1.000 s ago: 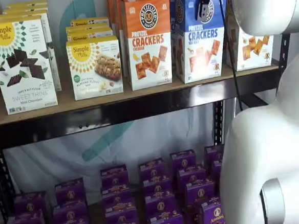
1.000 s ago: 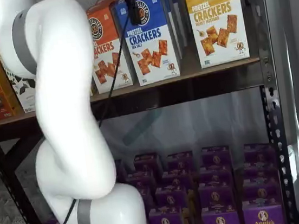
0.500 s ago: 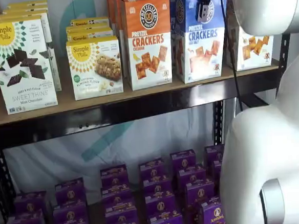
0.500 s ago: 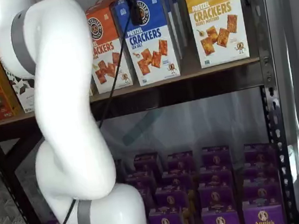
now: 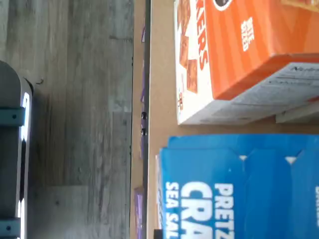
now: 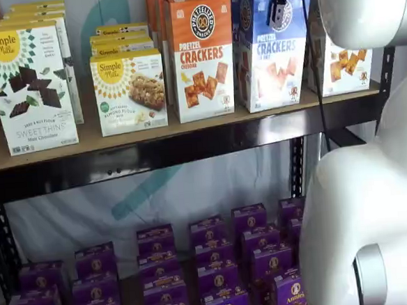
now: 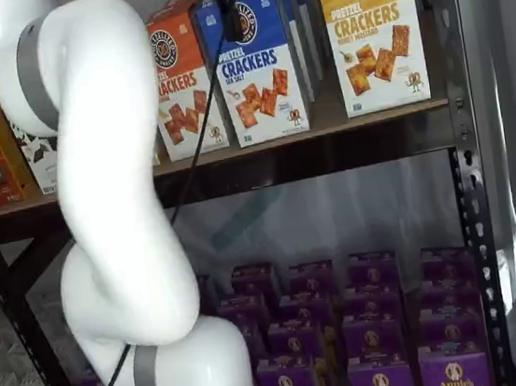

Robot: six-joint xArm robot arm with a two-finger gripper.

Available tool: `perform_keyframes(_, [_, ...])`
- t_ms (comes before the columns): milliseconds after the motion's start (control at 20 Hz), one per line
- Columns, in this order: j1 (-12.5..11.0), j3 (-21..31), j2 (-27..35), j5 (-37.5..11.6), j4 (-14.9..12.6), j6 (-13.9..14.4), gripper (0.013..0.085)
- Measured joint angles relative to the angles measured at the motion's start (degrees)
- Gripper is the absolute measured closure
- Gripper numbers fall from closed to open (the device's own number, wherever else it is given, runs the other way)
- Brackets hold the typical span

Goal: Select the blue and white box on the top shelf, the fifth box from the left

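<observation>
Blue and white box (image 5: 234, 189): wrist view, just beside the orange box (image 5: 239, 55) on the top shelf (image 5: 159, 74).
Shelf views: arm (image 7: 108, 202) reaches up; claw (image 6: 277, 11) (image 7: 230, 13) hangs against box front.
Claw state: finger gap unclear, cannot tell.

The blue and white box (image 6: 272, 50) has tilted back slightly.

Ahead of me the blue and white box (image 6: 272, 50) reads "PRETZEL CRACKERS", with "SEA SALT" legible in a shelf view (image 7: 256, 61). The orange box (image 6: 200, 55) beside it says "PRETZEL CRACKERS CHEDDAR". Further along — "Simple Mills" on the white box (image 6: 30, 88), with "SWEET THINS", probably "Mint Chocolate". The purple boxes (image 7: 380, 380) below read "Annie's".
</observation>
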Motion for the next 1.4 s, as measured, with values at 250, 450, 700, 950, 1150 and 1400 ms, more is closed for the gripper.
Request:
perform_keyframes(250, [-0.83, -0.56, -0.71, 1.93, 0.79, -0.32, 0.041])
perform_keyframes(450, [-1.87, -0.02, -2.33, 3.94, 1.33, -0.95, 0.041])
perform_keyframes(700, [-2.92, 1.98, -5.23, 5.9, 1.01, -1.95, 0.041])
perform_keyframes(950, [-4.12, 4.8, -8.53, 7.35, 0.43, -3.27, 0.041])
perform_keyframes(1150, [-5.1, 7.21, -11.01, 7.98, 0.1, -4.35, 0.041])
perform_keyframes(1400, [-5.87, 9.69, -13.24, 8.3, -0.23, -5.28, 0.041])
